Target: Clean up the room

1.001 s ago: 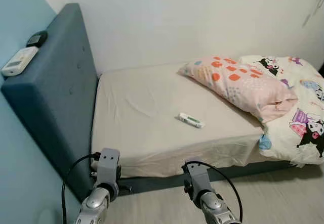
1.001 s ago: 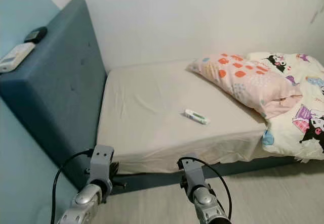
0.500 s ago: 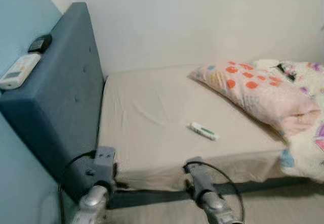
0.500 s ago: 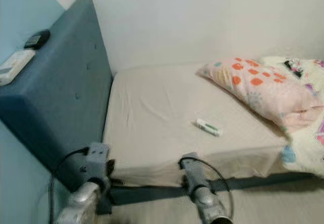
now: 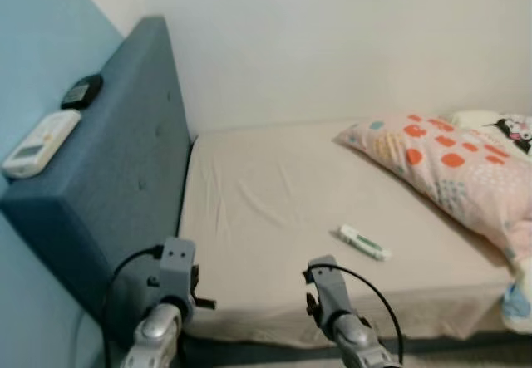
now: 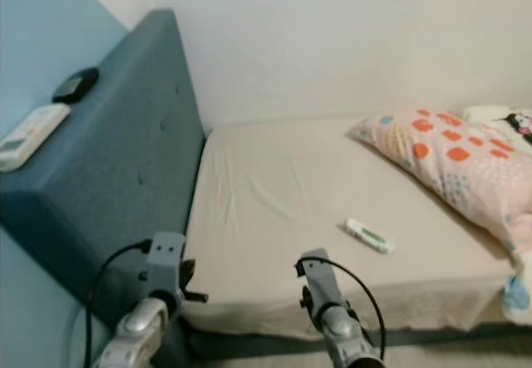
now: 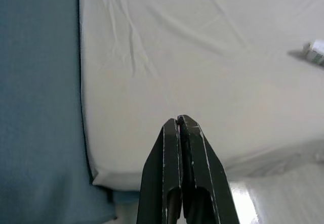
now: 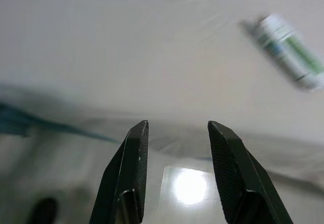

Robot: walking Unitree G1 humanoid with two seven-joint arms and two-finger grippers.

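The right gripper [image 8: 177, 133] has its two black fingers spread apart with nothing between them, and it hangs low at the near edge of the bed [image 5: 274, 218], over the strip where the sheet drops toward the floor [image 8: 187, 188]. Ahead of it on the sheet lies a small white tube [image 5: 364, 242] with a green band, flat on its side and slightly angled, well clear of the fingers; it also shows in the right wrist view [image 8: 289, 52]. The left gripper [image 7: 180, 128] is clenched, its fingers pressed together and holding nothing, and it sits near the bed's front corner, just beside the blue headboard [image 5: 125, 185]. The tube rests on the open middle of the mattress, nearer the front edge than the wall, with bare cream sheet all around it. To its right a pink pillow [image 5: 449, 169] with orange and teal spots lies across the bed, tilted, and beyond that a white blanket [image 5: 507, 127] with black cartoon figures is bunched at the far right. On the flat top of the headboard sit a white remote control [image 5: 40, 142] and, a little further back and apart from it, a small dark rounded thing [image 5: 81, 91] that is too blurred to name. The wall behind the headboard is light blue [image 5: 41, 52]; the wall along the far side of the bed is white [image 5: 332, 44]
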